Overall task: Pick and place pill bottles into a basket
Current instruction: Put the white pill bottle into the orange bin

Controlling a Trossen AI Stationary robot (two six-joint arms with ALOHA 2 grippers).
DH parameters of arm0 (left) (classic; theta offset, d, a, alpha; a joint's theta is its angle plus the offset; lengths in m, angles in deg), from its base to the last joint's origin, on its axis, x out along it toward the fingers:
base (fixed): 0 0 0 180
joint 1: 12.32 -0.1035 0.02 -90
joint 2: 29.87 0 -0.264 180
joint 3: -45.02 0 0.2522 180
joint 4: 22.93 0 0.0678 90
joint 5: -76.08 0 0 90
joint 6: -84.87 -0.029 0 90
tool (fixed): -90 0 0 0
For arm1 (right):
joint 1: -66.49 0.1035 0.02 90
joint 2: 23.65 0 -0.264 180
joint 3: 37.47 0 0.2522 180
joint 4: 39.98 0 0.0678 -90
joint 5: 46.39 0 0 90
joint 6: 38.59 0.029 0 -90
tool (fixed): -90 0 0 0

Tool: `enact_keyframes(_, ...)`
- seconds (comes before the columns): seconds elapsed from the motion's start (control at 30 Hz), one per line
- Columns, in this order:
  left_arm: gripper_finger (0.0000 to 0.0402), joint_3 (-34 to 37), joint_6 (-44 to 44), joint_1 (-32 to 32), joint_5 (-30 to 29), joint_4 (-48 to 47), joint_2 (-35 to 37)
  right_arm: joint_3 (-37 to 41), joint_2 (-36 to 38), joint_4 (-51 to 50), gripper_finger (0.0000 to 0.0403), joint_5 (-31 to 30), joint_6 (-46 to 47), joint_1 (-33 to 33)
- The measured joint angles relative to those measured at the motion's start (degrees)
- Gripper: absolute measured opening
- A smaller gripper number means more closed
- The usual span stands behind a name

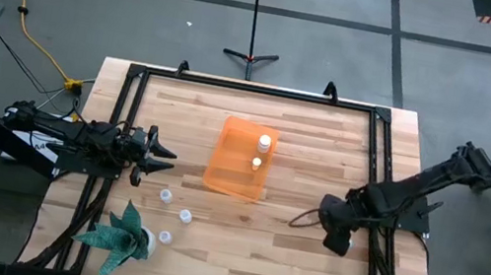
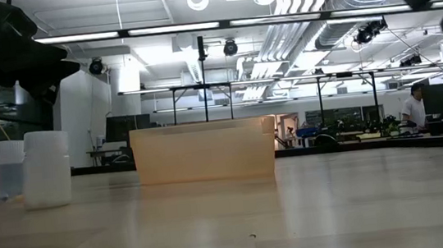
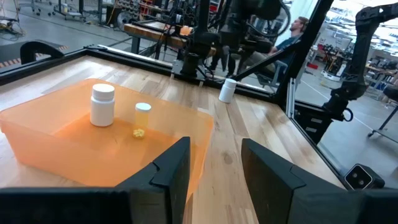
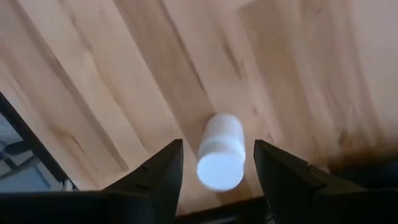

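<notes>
My right hand (image 4: 212,165) hangs over the wooden surface (image 1: 305,258), fingers spread, and one white bottle (image 4: 220,151) stands right between them, not gripped. My left hand (image 3: 214,168) is open too and holds nothing; just ahead of it sits the orange basket (image 1: 240,160) with two bottles (image 3: 102,104) standing inside. Three more bottles (image 1: 166,195) stand on the surface just beside my left hand, near the plant (image 1: 122,235).

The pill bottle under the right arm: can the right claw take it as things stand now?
Probably yes. The right claw is open, directly over the pill bottle, which stands between its fingers on the bare table, with nothing in the way.
</notes>
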Motion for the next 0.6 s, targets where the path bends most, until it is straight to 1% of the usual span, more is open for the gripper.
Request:
enact_keyframes(0.13, 0.0179, 0.0, 0.0, 0.0, 0.0, 0.0, 0.0, 0.0, 0.0, -1.4, 0.0188, 0.1, 5.3, 3.7)
enact_keyframes(0.23, 0.0179, 0.0, 0.0, 0.0, 0.0, 0.0, 0.0, 0.0, 0.0, -1.5, 0.0199, -0.3, 9.6, 5.9)
enact_keyframes(0.37, 0.0179, 0.0, -1.4, 0.0, 0.0, 0.0, 0.0, 0.8, -0.4, -0.4, 0.0222, -3.4, 10.2, 8.2)
enact_keyframes(0.47, 0.0179, 0.0, -2.0, 0.0, 0.0, 0.0, 0.0, 3.6, -0.5, 2.0, 0.0237, -2.2, 10.9, 9.0)
enact_keyframes(0.6, 0.0179, 0.0, -2.0, 0.0, 0.0, 0.0, 0.0, 8.4, -0.5, 3.6, 0.0248, 0.6, 12.0, 9.0)
